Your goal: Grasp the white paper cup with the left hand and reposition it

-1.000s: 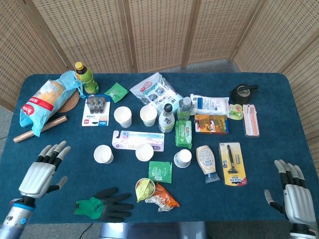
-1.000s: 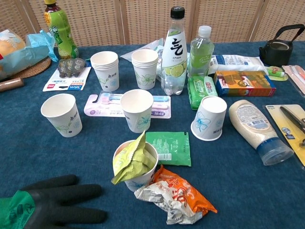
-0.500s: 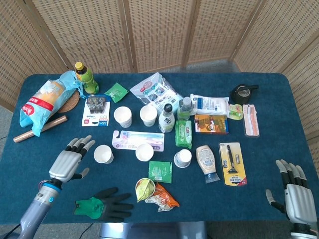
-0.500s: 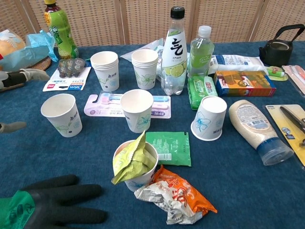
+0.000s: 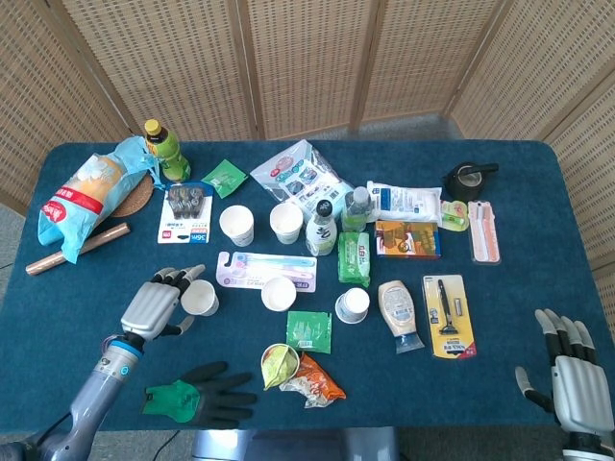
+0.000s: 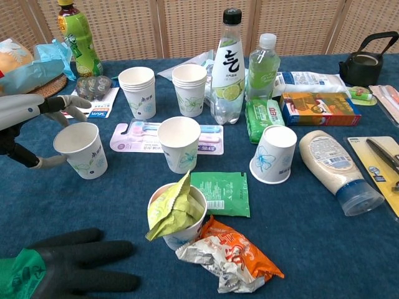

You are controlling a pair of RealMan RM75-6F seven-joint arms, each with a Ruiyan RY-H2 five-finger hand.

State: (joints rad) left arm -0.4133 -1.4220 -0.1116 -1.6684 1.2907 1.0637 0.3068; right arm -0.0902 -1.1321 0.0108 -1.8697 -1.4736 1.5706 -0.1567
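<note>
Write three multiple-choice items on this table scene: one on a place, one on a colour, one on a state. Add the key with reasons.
1. Where does the black and green work glove lie?
A. At the table's near edge
B. Beside the black teapot
C. On the toothbrush pack

2. What colour is the cloth on the table?
A. Red
B. Dark blue
C. White

3. How is the left hand placed?
A. Flat on the chip bag
B. Open, fingers around the leftmost white paper cup, not closed
C. Lifting a bottle

Key: 1 A, the glove lies nearest the robot. 2 B, dark blue shows between all the items. 3 B, the chest view shows fingers on both sides of the standing cup.
</note>
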